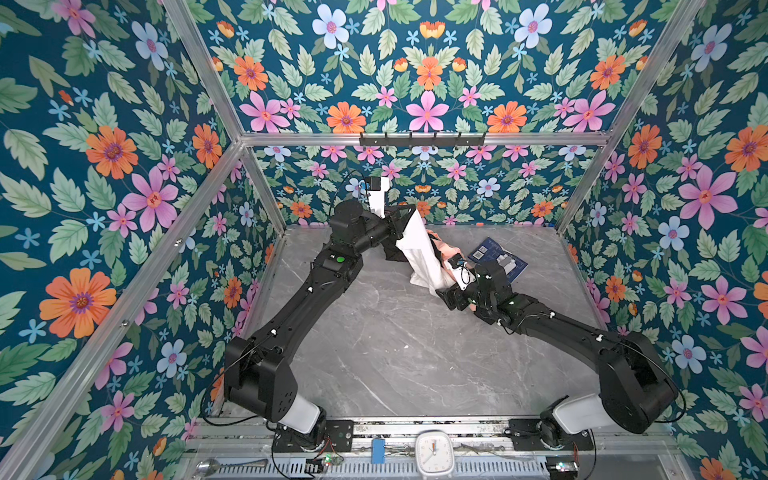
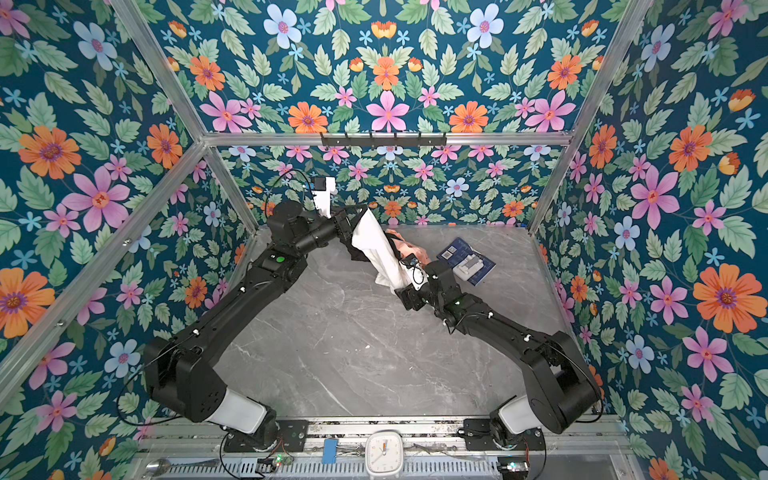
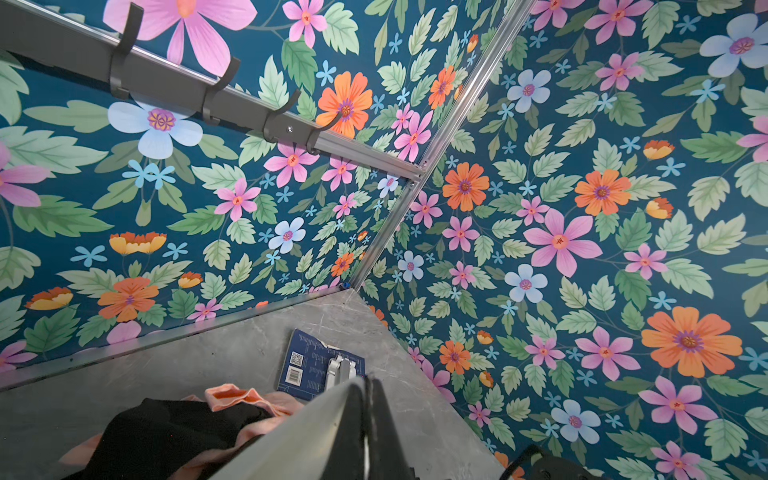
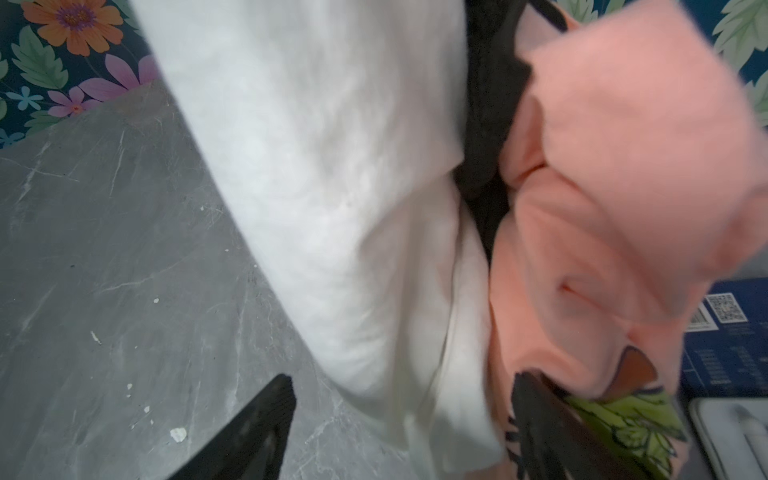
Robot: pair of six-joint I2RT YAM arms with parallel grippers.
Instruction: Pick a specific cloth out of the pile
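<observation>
Fingers, left gripper (image 3: 368,380): clenched on the top end of the cloth (image 1: 419,249); held high over the table (image 1: 374,353)
Fingers, right gripper (image 4: 401,378): spread apart, grasping nothing; the cloth's lower end lies between them; one finger is against the peach shirt (image 4: 602,208)
Hidden: the pile (image 2: 417,251) is mostly behind the cloth and the right wrist; in both top views the right fingertips cannot be made out; the right wrist view is blurred; the black garment (image 3: 166,436) is cut off at the frame edge
Cloth position: hanging at the pile's near side, bottom on the table
Cloth axis: a long band slanting from back-left and high to front-right and low
Card (image 1: 496,257): beside the pile; partly behind the right arm
</observation>
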